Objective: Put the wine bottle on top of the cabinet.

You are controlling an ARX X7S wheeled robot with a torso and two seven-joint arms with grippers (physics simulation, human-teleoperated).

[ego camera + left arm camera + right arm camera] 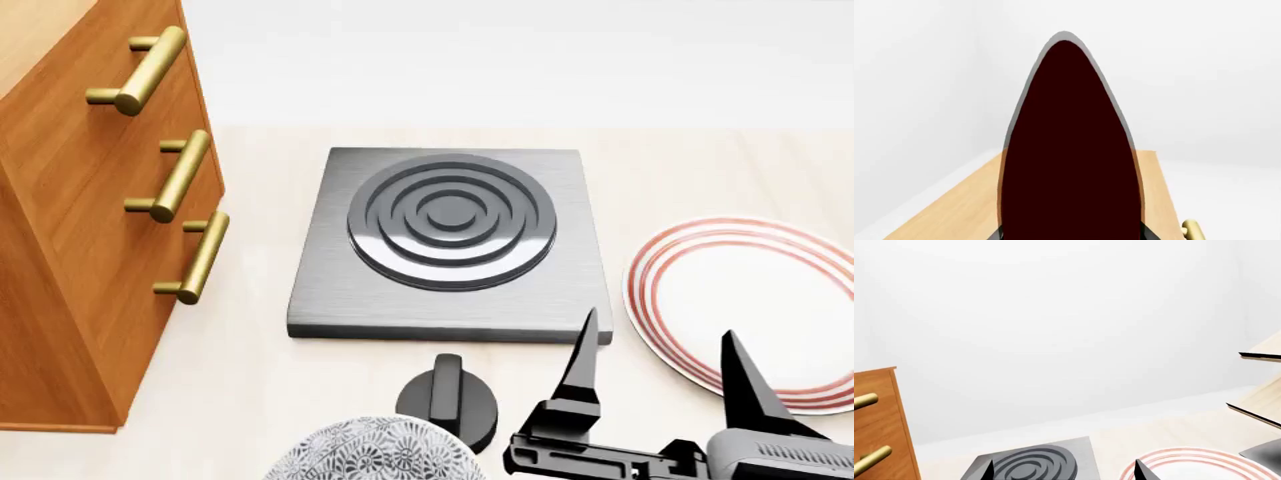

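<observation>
cabinet (74,230): glossy orange wood | handles (180,175): brass metal | hob (451,240): brushed grey metal | plate (747,300): glossy

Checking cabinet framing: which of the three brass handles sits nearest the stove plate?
The lowest handle on the cabinet; the two above it lie farther from the stove plate.

Dark bottle (1067,150), apparently over orange-brown cabinet (80,250) top.
</observation>
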